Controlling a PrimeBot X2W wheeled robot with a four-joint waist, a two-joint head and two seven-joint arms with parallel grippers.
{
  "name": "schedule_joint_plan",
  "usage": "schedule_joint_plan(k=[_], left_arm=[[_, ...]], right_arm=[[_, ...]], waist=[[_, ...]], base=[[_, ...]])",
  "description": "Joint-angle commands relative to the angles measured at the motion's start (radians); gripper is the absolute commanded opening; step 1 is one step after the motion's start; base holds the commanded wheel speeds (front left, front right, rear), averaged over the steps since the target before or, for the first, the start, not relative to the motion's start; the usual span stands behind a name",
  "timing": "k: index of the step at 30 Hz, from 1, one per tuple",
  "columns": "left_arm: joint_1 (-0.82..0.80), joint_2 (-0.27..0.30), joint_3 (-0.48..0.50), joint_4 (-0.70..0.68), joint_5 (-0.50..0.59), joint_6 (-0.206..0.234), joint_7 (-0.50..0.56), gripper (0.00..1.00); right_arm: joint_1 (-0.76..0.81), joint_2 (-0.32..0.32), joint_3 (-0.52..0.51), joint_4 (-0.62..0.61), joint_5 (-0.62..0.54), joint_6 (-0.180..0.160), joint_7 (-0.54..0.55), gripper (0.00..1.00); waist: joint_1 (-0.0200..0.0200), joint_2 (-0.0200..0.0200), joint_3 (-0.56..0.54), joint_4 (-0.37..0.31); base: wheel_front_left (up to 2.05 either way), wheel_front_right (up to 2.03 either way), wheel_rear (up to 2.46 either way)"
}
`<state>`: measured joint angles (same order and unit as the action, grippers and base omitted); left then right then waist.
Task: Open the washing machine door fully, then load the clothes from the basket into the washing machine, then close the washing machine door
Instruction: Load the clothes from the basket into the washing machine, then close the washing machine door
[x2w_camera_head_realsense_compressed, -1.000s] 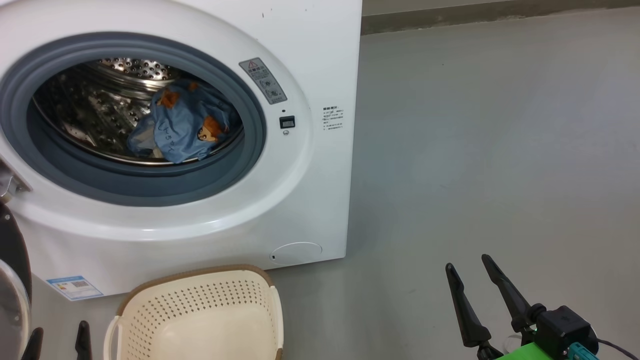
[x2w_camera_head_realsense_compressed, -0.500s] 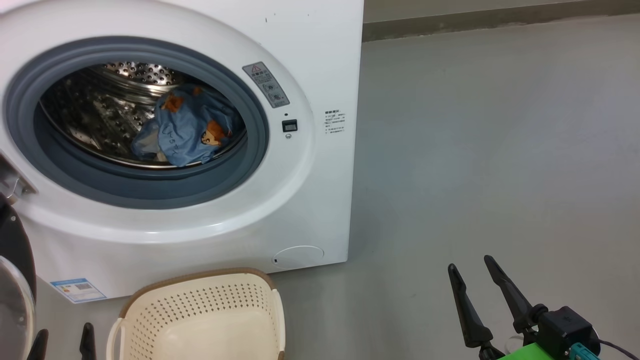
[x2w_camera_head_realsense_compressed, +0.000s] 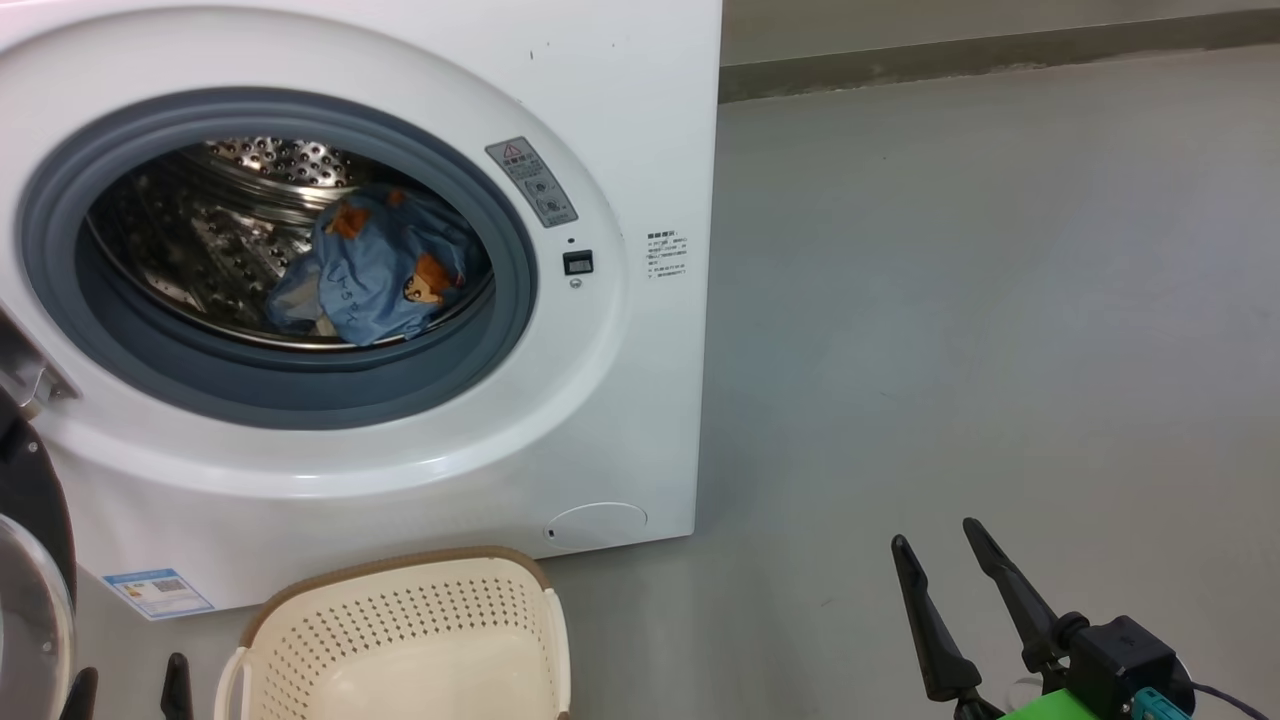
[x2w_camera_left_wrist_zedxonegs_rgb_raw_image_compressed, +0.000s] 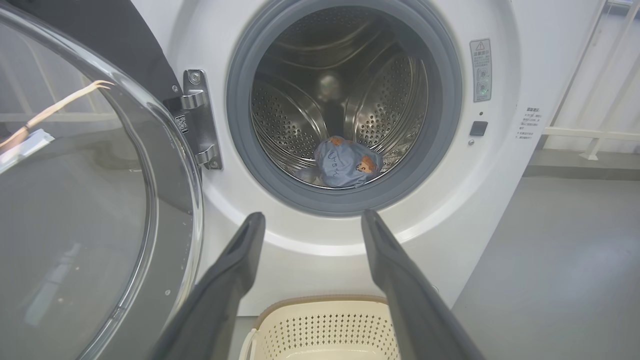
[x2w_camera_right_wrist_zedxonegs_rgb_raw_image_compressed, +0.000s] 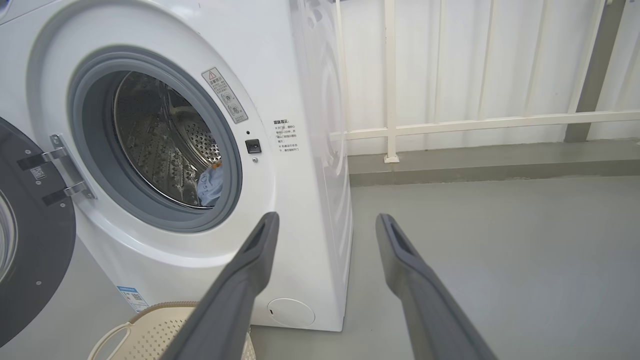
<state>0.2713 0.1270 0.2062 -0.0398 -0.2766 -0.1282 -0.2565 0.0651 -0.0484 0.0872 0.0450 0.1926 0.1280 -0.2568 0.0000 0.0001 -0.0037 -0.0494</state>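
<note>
The white washing machine (x2w_camera_head_realsense_compressed: 620, 120) stands with its drum open. Its door (x2w_camera_head_realsense_compressed: 30, 570) hangs swung out at the left, and its glass bowl (x2w_camera_left_wrist_zedxonegs_rgb_raw_image_compressed: 75, 200) sits close to my left gripper. Blue clothes (x2w_camera_head_realsense_compressed: 385, 265) with orange prints lie low in the steel drum, also seen as a blue bundle (x2w_camera_left_wrist_zedxonegs_rgb_raw_image_compressed: 345, 167). On the floor before the machine stands the cream basket (x2w_camera_head_realsense_compressed: 400, 620), with nothing visible inside. My left gripper (x2w_camera_head_realsense_compressed: 128, 678) is open beside the basket, holding nothing. My right gripper (x2w_camera_head_realsense_compressed: 934, 533) is open over the bare floor to the right.
Grey floor (x2w_camera_head_realsense_compressed: 1000, 300) stretches to the right of the machine. A low kerb (x2w_camera_head_realsense_compressed: 1000, 50) runs along the back, with a white railing (x2w_camera_right_wrist_zedxonegs_rgb_raw_image_compressed: 450, 122) above it. The door's steel hinge (x2w_camera_left_wrist_zedxonegs_rgb_raw_image_compressed: 197, 120) juts out at the drum's left.
The head camera has shifted a little, so the machine and basket sit lower in the picture. Both grippers stay open and hold their places.
</note>
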Motion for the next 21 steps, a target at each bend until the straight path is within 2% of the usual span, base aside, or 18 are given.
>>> schedule_joint_plan(k=[1,21], left_arm=[[-0.025,0.008,0.038,-0.016,0.006,-0.002,-0.005,1.00],[-0.032,0.000,0.053,-0.013,0.010,-0.002,-0.005,1.00]], right_arm=[[-0.006,-0.002,0.028,-0.020,-0.002,0.003,-0.005,1.00],[-0.009,-0.002,0.033,-0.017,0.007,0.003,-0.005,1.00]], waist=[[0.0000,-0.0001,0.000,0.001],[0.0000,-0.0001,0.000,0.003]], base=[[0.00,0.00,0.00],[-0.01,0.01,0.00]])
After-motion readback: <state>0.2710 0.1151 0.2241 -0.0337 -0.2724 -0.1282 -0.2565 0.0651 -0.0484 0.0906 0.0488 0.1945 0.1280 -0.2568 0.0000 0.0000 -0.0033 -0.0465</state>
